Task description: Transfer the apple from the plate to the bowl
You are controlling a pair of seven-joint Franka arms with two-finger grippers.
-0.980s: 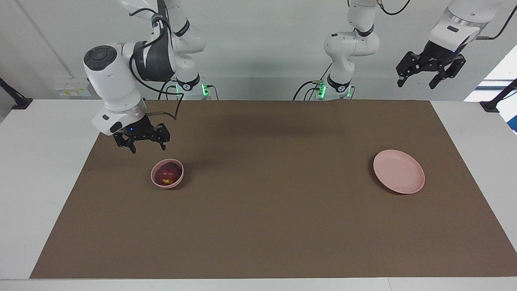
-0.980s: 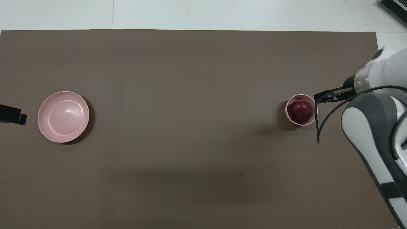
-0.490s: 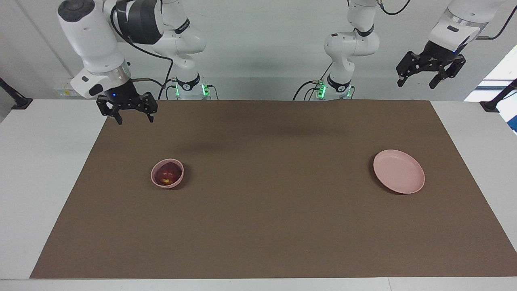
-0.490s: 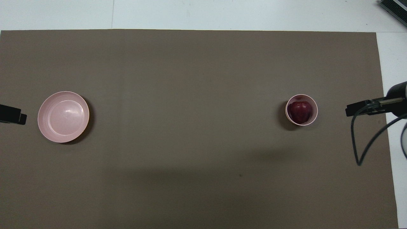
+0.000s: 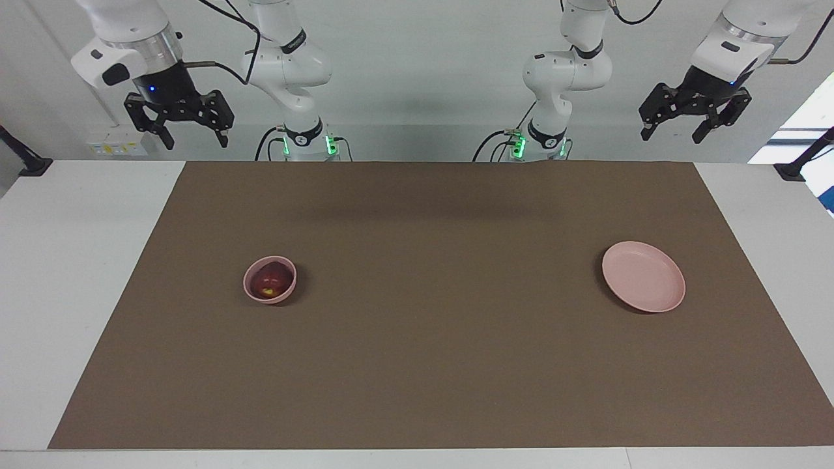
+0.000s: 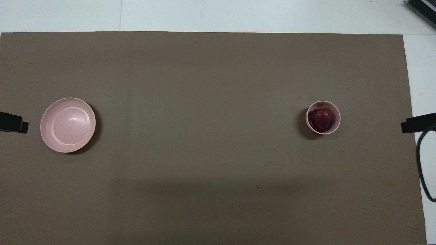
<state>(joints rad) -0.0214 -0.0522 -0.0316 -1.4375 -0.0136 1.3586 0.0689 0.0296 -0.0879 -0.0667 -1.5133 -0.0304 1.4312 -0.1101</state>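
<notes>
Since a second ago the right gripper [image 5: 179, 124] has risen from well above the bowl [image 5: 270, 279] to hang high over the right arm's end of the surface [image 5: 417, 365], its jaws spread wide and holding nothing. The apple [image 5: 268, 281], small, round and dark red with a yellowish patch, sits in the small deep pale pink bowl, filling most of its opening. Well apart, toward the left arm's end, the wide flat pink plate [image 5: 643, 276] lies bare. The left gripper [image 5: 695, 118] waits high over that end, jaws apart and empty, unmoved.
</notes>
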